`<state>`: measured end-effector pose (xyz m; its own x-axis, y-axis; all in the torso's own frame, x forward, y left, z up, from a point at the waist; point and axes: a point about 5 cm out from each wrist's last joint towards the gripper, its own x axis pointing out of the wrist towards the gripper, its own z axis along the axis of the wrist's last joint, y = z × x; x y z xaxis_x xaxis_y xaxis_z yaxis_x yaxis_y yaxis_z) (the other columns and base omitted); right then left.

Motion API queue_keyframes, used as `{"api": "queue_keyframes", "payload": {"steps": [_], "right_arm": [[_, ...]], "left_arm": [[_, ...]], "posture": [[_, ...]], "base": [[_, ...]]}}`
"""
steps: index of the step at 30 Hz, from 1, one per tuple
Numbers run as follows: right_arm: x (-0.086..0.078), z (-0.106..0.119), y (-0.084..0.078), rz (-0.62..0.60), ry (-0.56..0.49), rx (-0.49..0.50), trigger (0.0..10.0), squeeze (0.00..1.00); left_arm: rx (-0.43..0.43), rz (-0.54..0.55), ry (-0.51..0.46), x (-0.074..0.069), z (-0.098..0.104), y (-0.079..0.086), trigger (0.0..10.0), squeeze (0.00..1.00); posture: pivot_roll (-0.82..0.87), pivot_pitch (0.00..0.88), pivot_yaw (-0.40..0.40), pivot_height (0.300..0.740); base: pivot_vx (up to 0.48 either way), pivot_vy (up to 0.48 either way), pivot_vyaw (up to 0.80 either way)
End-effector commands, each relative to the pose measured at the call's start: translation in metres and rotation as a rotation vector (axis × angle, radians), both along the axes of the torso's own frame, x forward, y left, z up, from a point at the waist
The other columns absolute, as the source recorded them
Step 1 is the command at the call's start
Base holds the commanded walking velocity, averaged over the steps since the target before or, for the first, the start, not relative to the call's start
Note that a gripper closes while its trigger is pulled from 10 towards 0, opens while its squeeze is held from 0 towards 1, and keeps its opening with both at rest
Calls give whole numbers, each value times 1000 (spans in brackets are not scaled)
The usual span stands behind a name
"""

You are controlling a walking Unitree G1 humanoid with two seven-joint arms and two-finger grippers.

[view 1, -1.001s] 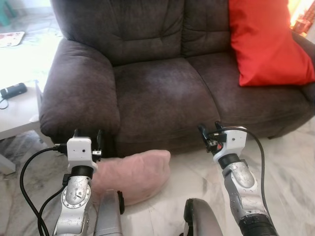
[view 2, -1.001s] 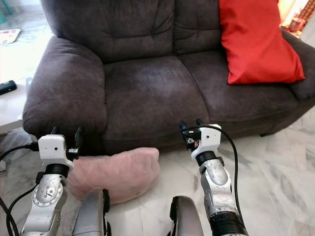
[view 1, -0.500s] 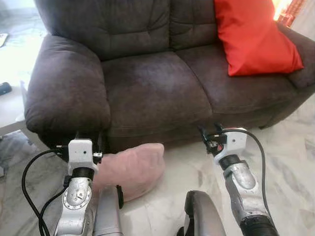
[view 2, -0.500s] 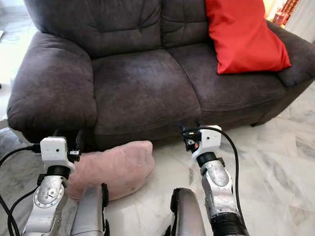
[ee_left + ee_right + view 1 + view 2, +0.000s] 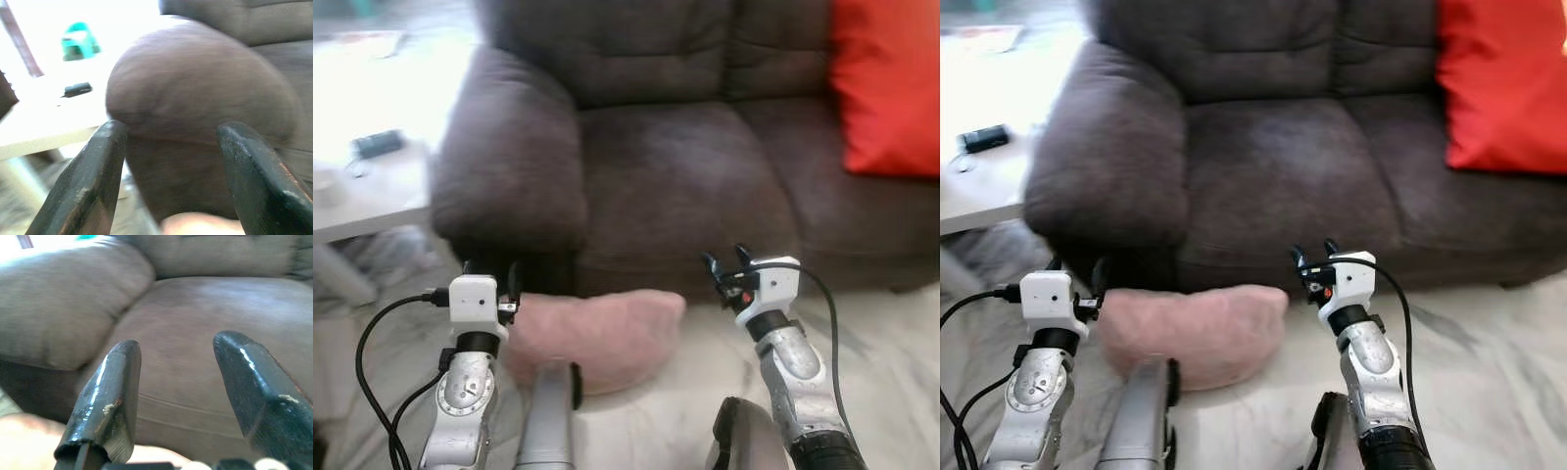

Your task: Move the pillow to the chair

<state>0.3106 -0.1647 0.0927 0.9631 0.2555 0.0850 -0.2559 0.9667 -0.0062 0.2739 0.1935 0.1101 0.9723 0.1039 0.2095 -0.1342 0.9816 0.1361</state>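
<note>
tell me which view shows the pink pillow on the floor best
The right eye view: the pink pillow lies whole on the floor against the sofa front. The left eye view shows it much the same. Each wrist view catches just a blurred pink sliver at its edge.

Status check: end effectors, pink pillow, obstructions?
Left end effector open, right end effector open, both empty. Soft pink pillow on floor against dark brown fabric sofa. Nothing blocking.

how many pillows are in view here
2: a pink pillow on the floor against the front of the sofa, and a red pillow on its right seat. Others may be hidden.
</note>
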Motion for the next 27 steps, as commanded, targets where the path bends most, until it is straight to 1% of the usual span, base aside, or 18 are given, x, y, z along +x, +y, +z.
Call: {"api": "queue_keyframes", "payload": {"steps": [1, 10, 13, 14, 16, 20, 21, 23, 27], "right_arm": [[-1, 1, -1, -2, -6, 7, 10000, 0], [-1, 1, -1, -3, -3, 18, 10000, 0], [-1, 1, -1, -4, -3, 17, 10000, 0], [-1, 1, -2, -21, -2, 23, 10000, 0], [0, 0, -4, -36, 4, 35, 10000, 0], [1, 0, -6, -51, 9, 33, 10000, 0], [1, 0, -7, -56, 6, 35, 10000, 0], [1, 0, -7, -56, 7, 31, 10000, 0], [1, 0, -7, -58, 9, 29, 10000, 0]], "left_arm": [[-9, -9, 20, -1, -4, -1, 10000, 0], [-12, -17, 20, 0, -4, -2, 10000, 0], [-16, -28, 26, 0, -4, -3, 10000, 0], [-27, -68, 46, 1, -7, -8, 10000, 0], [-40, -99, 60, 0, -10, -12, 10000, 0], [-60, -128, 78, -1, -13, -15, 10000, 0], [-81, -142, 95, -1, -15, -17, 10000, 0], [-90, -172, 103, -2, -17, -20, 10000, 0], [-96, -184, 111, -3, -19, -20, 10000, 0]], "posture": [[78, 135, -41, 521], [80, 138, -39, 521], [80, 138, -39, 521], [81, 139, -39, 521], [80, 140, -38, 521], [80, 140, -38, 521], [81, 140, -40, 521], [80, 140, -41, 521], [81, 141, -41, 521]], "base": [[0, 0, 800], [0, 0, 800], [0, 0, 581], [0, 0, 0], [0, 0, 0], [0, 0, 0], [0, 0, 0], [0, 0, 0], [0, 0, 0]]}}
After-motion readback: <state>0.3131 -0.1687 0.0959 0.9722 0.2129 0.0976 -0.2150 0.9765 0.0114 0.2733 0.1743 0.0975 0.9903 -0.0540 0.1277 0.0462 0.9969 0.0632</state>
